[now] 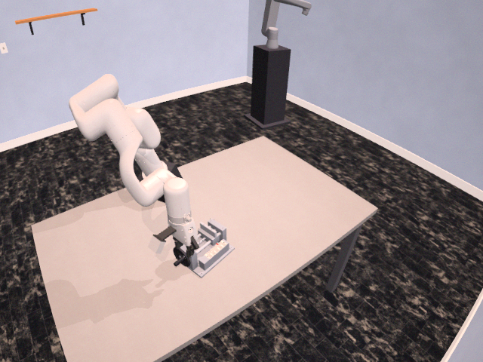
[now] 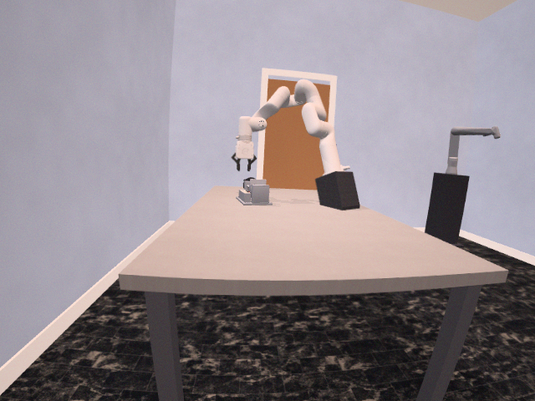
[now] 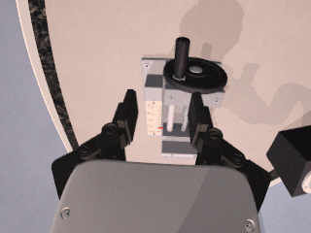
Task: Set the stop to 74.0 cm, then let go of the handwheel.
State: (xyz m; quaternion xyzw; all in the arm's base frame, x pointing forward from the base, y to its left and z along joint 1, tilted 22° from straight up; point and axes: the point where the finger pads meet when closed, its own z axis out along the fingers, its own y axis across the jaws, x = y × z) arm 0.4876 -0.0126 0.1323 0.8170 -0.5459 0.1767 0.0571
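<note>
The open, empty gripper (image 1: 192, 249) (image 2: 243, 166) (image 3: 163, 102) hangs above the handwheel (image 1: 182, 255) (image 3: 214, 78); the scale's (image 1: 215, 251) (image 3: 154, 116) numbers are too small to read.

We see our smooth white arm (image 1: 127, 140) (image 2: 317, 124), built of rounded, tube-like segments with curved elbows. Our gripper (image 1: 191, 247) (image 2: 244, 164) (image 3: 163, 102) has black, angular, jointed fingers with visible round pivots. Its housing (image 2: 245, 149) (image 3: 155, 196) looks pale outside but grey up close, with rounded corners and two small screws.
</note>
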